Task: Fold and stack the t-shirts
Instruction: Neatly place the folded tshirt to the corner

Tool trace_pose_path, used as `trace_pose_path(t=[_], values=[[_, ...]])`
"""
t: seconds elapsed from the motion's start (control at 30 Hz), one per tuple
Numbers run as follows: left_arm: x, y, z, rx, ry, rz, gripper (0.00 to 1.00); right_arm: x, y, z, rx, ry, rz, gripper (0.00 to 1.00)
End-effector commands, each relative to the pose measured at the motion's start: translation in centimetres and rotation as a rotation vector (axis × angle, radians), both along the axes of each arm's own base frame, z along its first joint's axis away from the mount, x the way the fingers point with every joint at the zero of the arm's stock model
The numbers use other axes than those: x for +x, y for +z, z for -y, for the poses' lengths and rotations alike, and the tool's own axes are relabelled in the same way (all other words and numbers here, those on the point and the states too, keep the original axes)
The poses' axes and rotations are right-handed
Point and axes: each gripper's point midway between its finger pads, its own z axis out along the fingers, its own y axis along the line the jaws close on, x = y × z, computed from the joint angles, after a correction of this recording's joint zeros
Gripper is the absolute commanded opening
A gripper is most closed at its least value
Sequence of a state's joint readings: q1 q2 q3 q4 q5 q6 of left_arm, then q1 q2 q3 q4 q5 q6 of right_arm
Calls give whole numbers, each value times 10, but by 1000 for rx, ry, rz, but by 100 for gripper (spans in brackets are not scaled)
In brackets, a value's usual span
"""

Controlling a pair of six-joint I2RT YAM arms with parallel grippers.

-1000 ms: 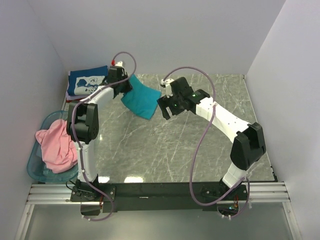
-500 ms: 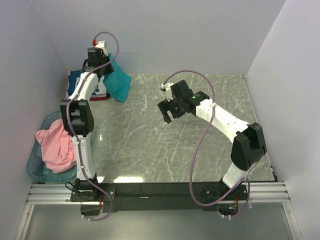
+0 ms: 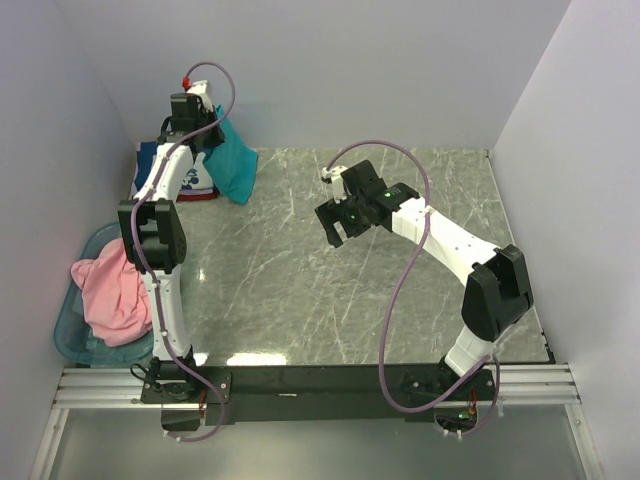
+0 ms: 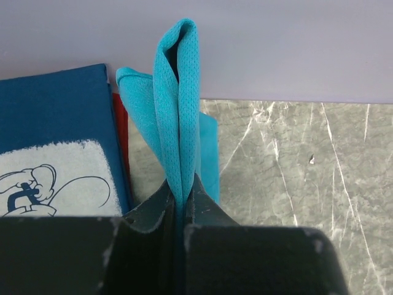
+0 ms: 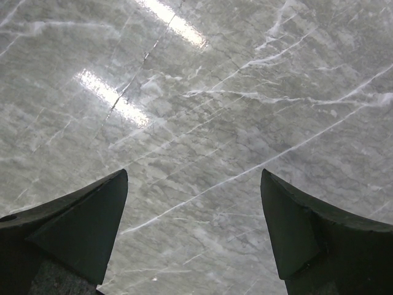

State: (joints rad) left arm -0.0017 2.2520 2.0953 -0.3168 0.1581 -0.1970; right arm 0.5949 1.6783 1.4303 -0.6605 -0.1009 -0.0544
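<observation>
Nearest, on the left, a crumpled soft pink t-shirt [image 3: 108,290] lies in the translucent light-blue plastic basket [image 3: 68,343] beside the grey marble-patterned table [image 3: 330,310]. Farther in, the right gripper [image 5: 193,181] hangs over bare table, its two black fingers spread wide with nothing between them. At the far left corner, the left gripper [image 4: 181,203] is clamped on the folded plain teal mesh t-shirt [image 4: 178,110], held up just beside the flat navy t-shirt with white print [image 4: 55,153], which lies on a red t-shirt [image 4: 121,138].
</observation>
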Motion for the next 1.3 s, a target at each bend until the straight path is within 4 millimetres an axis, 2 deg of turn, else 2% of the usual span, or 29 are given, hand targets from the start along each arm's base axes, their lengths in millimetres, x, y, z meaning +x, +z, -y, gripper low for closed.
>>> trace_pose_path(t=[0.0,0.3,0.73,0.77,1.0,1.1,1.27], values=[[-1,89,6,-27,-17,176,0,3,23,-1,31,8,47,95],[-4,115,6,-18,-19,220,0,4,24,3,19,-6,61,95],[-12,142,3,1,-18,257,0,6,22,0,21,-10,47,96],[-12,142,-11,2,5,257,0,6,23,0,23,-9,48,96],[-17,161,-19,-4,14,285,0,7,23,-1,25,-9,48,96],[-19,162,-22,2,15,286,0,7,22,-2,24,-7,41,97],[-15,146,-33,17,25,257,0,7,21,-3,26,-6,36,97]])
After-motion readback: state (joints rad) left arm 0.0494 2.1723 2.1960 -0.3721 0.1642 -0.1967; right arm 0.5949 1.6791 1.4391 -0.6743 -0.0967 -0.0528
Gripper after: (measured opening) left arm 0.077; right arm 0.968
